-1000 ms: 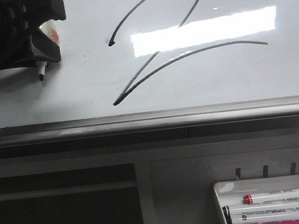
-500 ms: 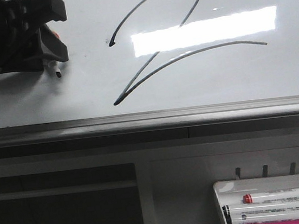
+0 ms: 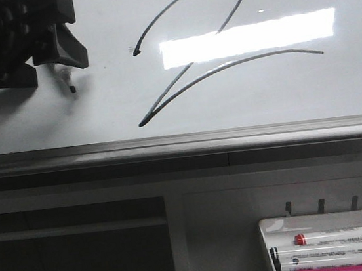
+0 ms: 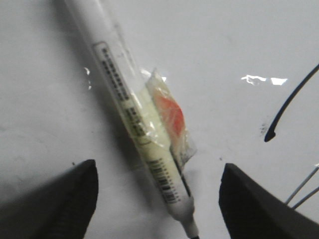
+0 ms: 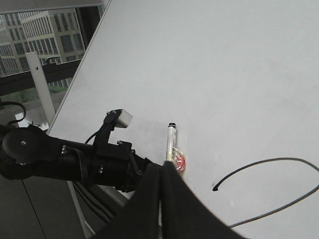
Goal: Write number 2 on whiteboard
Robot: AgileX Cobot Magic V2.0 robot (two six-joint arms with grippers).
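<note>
The number 2 (image 3: 146, 119) is a thin black slanted stroke on the whiteboard (image 3: 281, 90), right of my left gripper (image 3: 39, 54). The left gripper (image 4: 158, 169) is open, its jaws wide apart on either side of a white marker (image 4: 134, 119) that lies on the board with its black tip (image 3: 71, 88) toward the front; neither finger touches it. A clear wrapper with an orange patch (image 4: 169, 112) clings to the marker. The stroke's start also shows in the left wrist view (image 4: 270, 135). My right gripper (image 5: 162, 169) is shut and empty, well away from the marker (image 5: 171, 139) and the stroke (image 5: 259, 163).
The board's grey metal edge (image 3: 182, 145) runs across the front. A small white tray (image 3: 269, 250) at the lower right holds a red-capped marker (image 3: 345, 235) and other markers. The left arm (image 5: 75, 162) reaches over the board's left edge.
My left gripper's jaws have spread and let go of the marker. The marker's tip has shifted to the right and the marker now lies on the board.
</note>
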